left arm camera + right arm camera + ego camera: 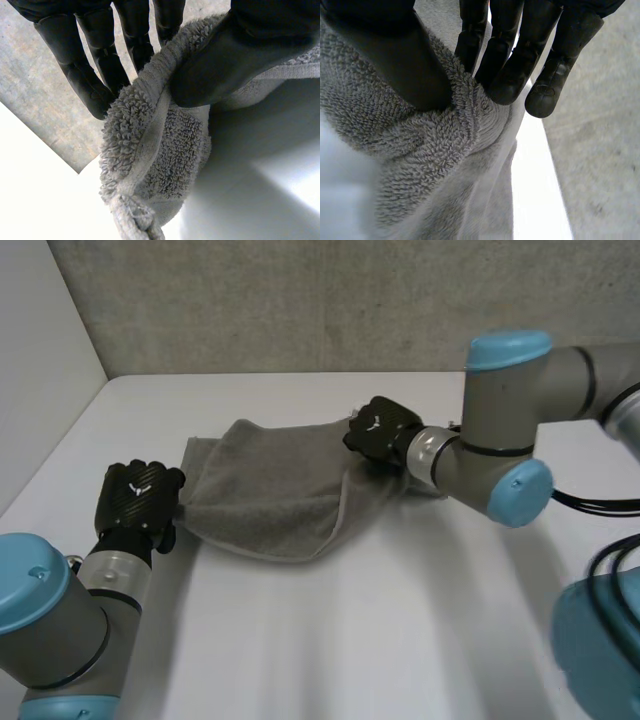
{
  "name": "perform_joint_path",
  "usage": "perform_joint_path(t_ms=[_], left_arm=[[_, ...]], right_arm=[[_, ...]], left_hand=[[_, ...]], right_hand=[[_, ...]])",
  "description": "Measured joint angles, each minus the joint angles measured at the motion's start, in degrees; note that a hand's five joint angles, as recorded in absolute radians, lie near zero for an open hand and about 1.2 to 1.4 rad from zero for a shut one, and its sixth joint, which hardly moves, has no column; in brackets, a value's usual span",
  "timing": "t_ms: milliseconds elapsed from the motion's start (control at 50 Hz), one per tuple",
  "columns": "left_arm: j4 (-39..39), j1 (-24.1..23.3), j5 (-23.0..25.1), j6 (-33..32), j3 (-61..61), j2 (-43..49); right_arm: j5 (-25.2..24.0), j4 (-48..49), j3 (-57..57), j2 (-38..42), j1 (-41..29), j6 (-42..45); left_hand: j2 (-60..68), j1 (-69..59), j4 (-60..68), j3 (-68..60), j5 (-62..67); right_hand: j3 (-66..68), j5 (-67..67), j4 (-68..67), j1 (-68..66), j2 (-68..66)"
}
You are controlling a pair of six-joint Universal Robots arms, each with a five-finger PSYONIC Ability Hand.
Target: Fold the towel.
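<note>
Towel sat mid-table, slung between both hands, its slack belly sagging toward 6 o'clock. It looked already doubled, with a hem line running down the 4 o'clock side.

Left hand was at the towel's 9 o'clock end, thumb and fingers pinching the hemmed edge. Right hand was at 2 o'clock, clamped on a bunched edge the same way.

Risks as I read them:
- Both pinches were on thick bunches of cloth. Pulling the hands apart could strip the terry out.
- The hands weren't lined up across the table, so the next fold would likely land skewed.
- The belly could drag on the table and bunch.
</note>
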State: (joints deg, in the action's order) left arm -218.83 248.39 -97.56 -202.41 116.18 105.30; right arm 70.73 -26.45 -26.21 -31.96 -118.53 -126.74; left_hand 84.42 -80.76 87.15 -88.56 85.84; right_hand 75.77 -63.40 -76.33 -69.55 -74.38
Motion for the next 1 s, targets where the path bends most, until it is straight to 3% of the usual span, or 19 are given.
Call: perform_joint_path(t_ms=[240,280,320,380,480,680,880,1000], left_arm=[[0.05,0.15,0.14,0.06,1.35,-2.25],[0.06,0.04,0.17,0.07,1.53,-2.46],[0.07,-0.21,0.21,0.08,1.76,-2.67],[0.07,-0.54,0.25,0.09,1.96,-2.81],[0.07,-0.79,0.27,0.09,2.06,-2.85],[0.06,-0.53,1.27,0.09,2.16,-2.83],[-0.02,-0.18,1.80,0.09,2.48,-2.74],[-0.02,-0.13,1.80,0.04,2.48,-2.66]], right_arm=[[1.07,0.74,-40.20,-23.92,5.37,-6.09],[0.99,1.09,-45.03,-26.70,5.66,-6.28],[0.89,1.51,-50.14,-29.95,5.87,-6.78],[0.79,2.08,-53.31,-32.88,5.94,-7.93],[0.72,3.89,-51.22,-35.42,5.75,-10.72],[0.60,5.68,-38.48,-31.38,4.05,-12.01],[-2.23,6.63,-31.63,-19.21,-3.42,0.98],[-0.89,6.39,-26.89,-11.89,-4.33,6.77]], left_hand=[[-0.01,0.00,0.00,0.00,0.00],[0.00,0.00,0.00,0.00,0.00],[0.00,0.00,0.00,0.00,0.00],[0.00,0.00,0.00,0.00,0.00],[0.00,0.00,0.00,0.00,0.00],[0.00,0.00,0.00,0.00,0.00],[0.00,0.00,0.00,0.00,0.00],[0.00,0.00,0.00,0.00,0.00]], right_hand=[[-1.72,1.03,1.95,0.24,1.09],[-13.18,11.25,13.82,7.78,12.53],[-33.09,31.93,33.67,28.92,33.32],[-44.24,43.28,44.71,39.37,42.79],[-55.92,55.55,56.73,50.13,54.26],[-57.65,57.56,58.71,52.47,55.24],[-57.65,57.55,58.71,52.48,55.24],[-57.65,57.55,58.72,52.48,55.24]])
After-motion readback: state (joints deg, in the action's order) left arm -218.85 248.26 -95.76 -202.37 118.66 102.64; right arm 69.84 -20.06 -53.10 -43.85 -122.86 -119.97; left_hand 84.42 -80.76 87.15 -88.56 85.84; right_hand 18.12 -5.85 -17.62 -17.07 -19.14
